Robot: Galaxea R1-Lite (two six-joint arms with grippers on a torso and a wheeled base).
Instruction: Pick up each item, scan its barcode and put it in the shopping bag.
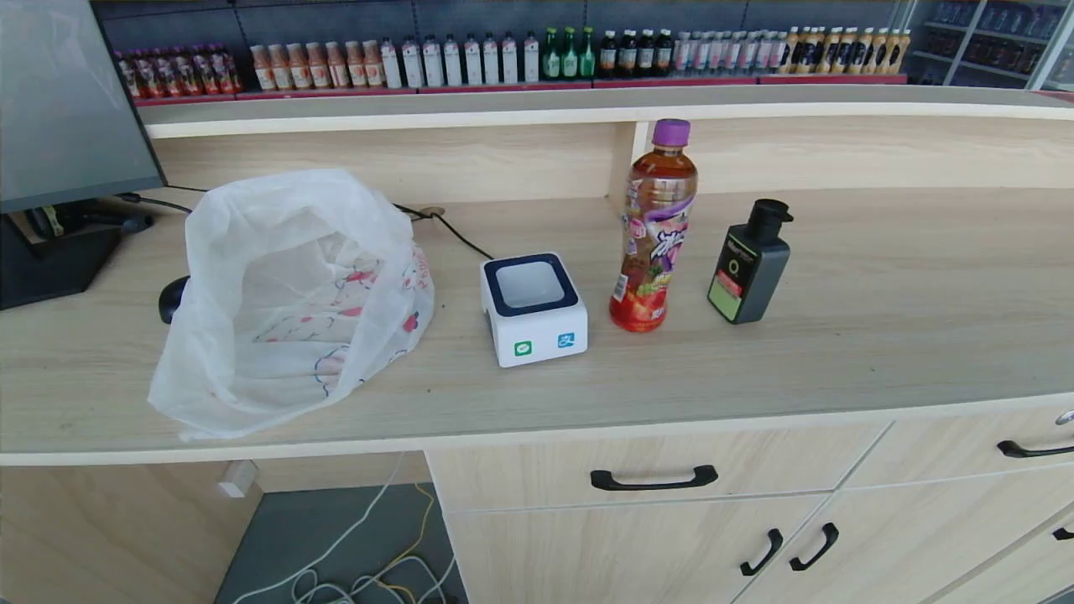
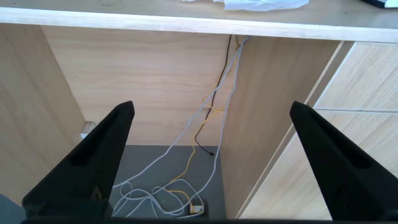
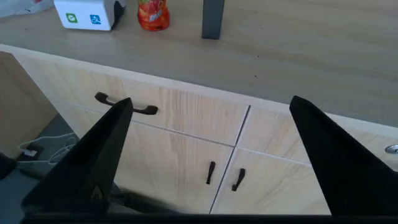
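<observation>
On the wooden counter (image 1: 881, 335) a white plastic shopping bag (image 1: 294, 294) lies open at the left. A white barcode scanner (image 1: 533, 308) with a dark-framed window sits beside it. To its right stand a red tea bottle (image 1: 653, 226) with a purple cap and a dark pump bottle (image 1: 748, 264) with a green label. The scanner (image 3: 87, 14), tea bottle base (image 3: 153, 15) and pump bottle base (image 3: 212, 18) also appear in the right wrist view. My left gripper (image 2: 208, 158) hangs open in front of the counter edge, facing a cabinet recess. My right gripper (image 3: 208, 155) is open in front of the cabinet doors.
A monitor (image 1: 71, 101) and black stand sit at the counter's far left, with a black mouse (image 1: 172, 298) behind the bag. Cables (image 2: 186, 180) lie on the floor in the recess. Drawers with black handles (image 1: 654, 480) run under the counter. Shelves of bottles (image 1: 520, 59) line the back.
</observation>
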